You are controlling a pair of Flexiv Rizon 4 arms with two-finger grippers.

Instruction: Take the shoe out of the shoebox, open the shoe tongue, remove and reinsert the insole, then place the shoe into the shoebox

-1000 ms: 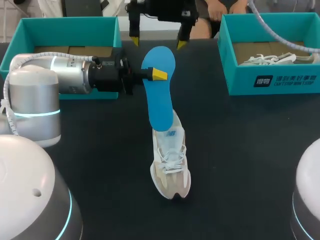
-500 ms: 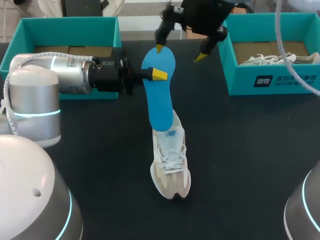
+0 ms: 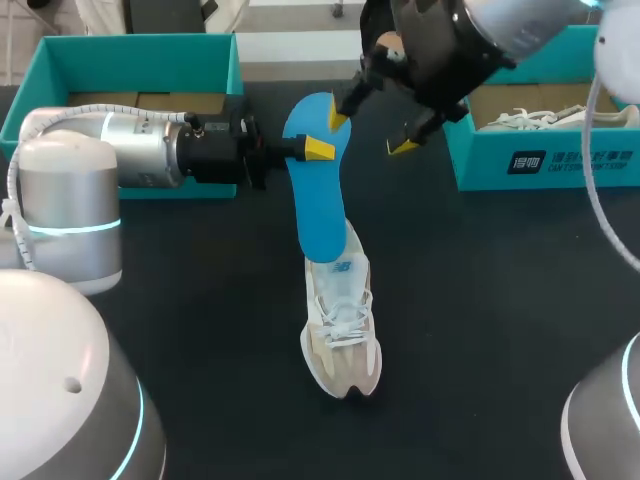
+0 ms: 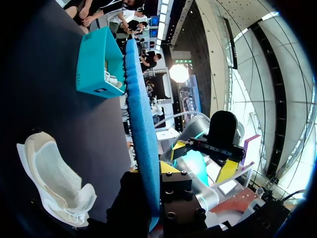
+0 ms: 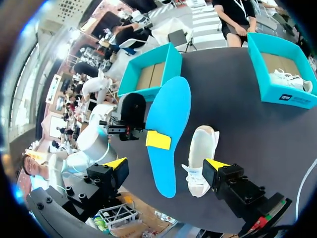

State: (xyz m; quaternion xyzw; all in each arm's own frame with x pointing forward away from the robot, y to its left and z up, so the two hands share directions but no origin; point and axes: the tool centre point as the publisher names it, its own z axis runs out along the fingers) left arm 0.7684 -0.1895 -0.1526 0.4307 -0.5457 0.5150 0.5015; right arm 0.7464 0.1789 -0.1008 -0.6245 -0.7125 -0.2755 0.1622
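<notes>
The insole [image 3: 318, 180] is held in the air above the shoe [image 3: 342, 330], blocking its opening from above; either side of the shoe, the table [image 3: 480, 330] leaves room to pass.

A black table [image 3: 480, 330] carries three things — a white shoe [image 3: 342, 330] standing on its sole near the middle, and a left shoebox [image 3: 130, 60] and a right shoebox [image 3: 540, 165], both teal, at the far edge.

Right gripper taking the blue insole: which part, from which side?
Probably the free long edge of the blue insole, opposite where the left gripper pinches it, coming from the right. It is a thin sheet: one finger on each flat face. Its lower end hangs above the shoe, so stay high.
</notes>
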